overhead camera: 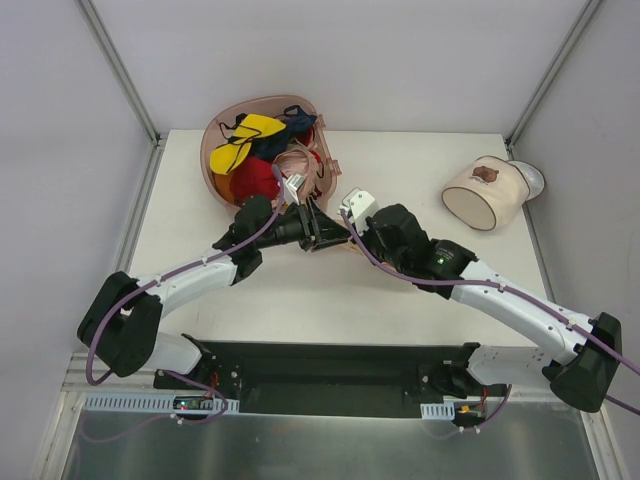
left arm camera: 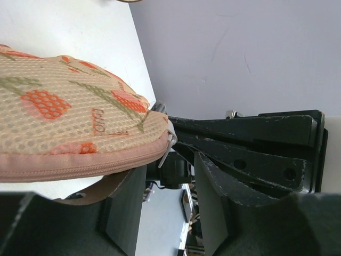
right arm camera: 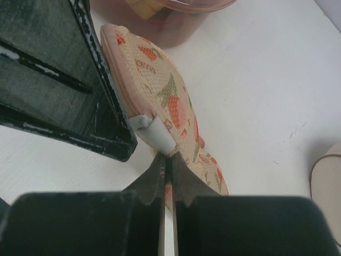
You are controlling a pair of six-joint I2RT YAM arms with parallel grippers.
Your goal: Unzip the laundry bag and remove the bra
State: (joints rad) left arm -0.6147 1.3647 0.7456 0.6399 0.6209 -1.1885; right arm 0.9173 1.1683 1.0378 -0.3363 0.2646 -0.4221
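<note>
The laundry bag (left arm camera: 69, 117) is a cream mesh pouch with an orange and green print and pink edging, lying on the white table; it also shows in the right wrist view (right arm camera: 173, 98). In the top view both grippers cover most of it. My right gripper (right arm camera: 167, 160) (overhead camera: 362, 237) is shut on the grey-white zipper pull (right arm camera: 157, 133) at the pouch's end. My left gripper (left arm camera: 170, 170) (overhead camera: 316, 228) is open, with the pouch's pink edge lying over its left fingertip (left arm camera: 125, 186). The bra is not visible.
A pink basket (overhead camera: 222, 130) of red, yellow and dark garments stands at the back left, just behind the grippers. A cream cylindrical container (overhead camera: 485, 192) lies at the back right. The table's back edge meets grey walls.
</note>
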